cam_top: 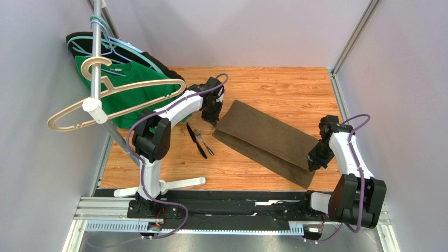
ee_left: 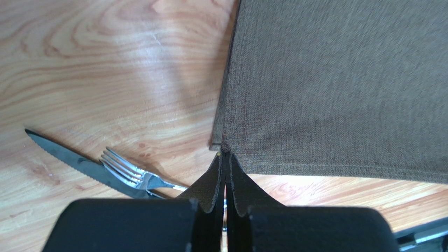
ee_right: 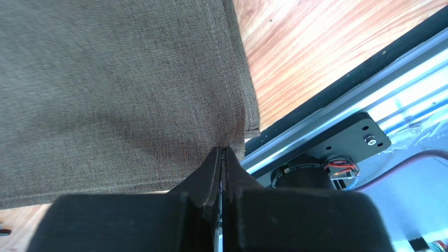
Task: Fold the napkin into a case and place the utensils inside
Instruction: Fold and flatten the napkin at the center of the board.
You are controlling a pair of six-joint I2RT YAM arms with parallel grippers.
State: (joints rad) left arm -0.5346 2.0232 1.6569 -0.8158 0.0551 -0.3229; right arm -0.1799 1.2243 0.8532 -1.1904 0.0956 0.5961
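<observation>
The napkin (cam_top: 265,140) is laid diagonally across the middle of the wooden counter (cam_top: 278,84). It is doubled over, so that a strip of a lower layer is exposed along its near edge. The corner at its left end is pinched by the left gripper (ee_left: 225,157), whose jaws are pressed tightly together on the cloth. The corner at its right end, close to the near edge of the counter, is clamped in the same way by the right gripper (ee_right: 223,153). The utensils (cam_top: 200,140), a knife (cam_top: 195,140) and a fork (cam_top: 205,143), are laid close together on bare wood just left of the napkin and apart from it. At the far left a green shirt (cam_top: 131,92) is hung on a stand (cam_top: 97,63), with a beige hanger (cam_top: 113,102) in front of it.
</observation>
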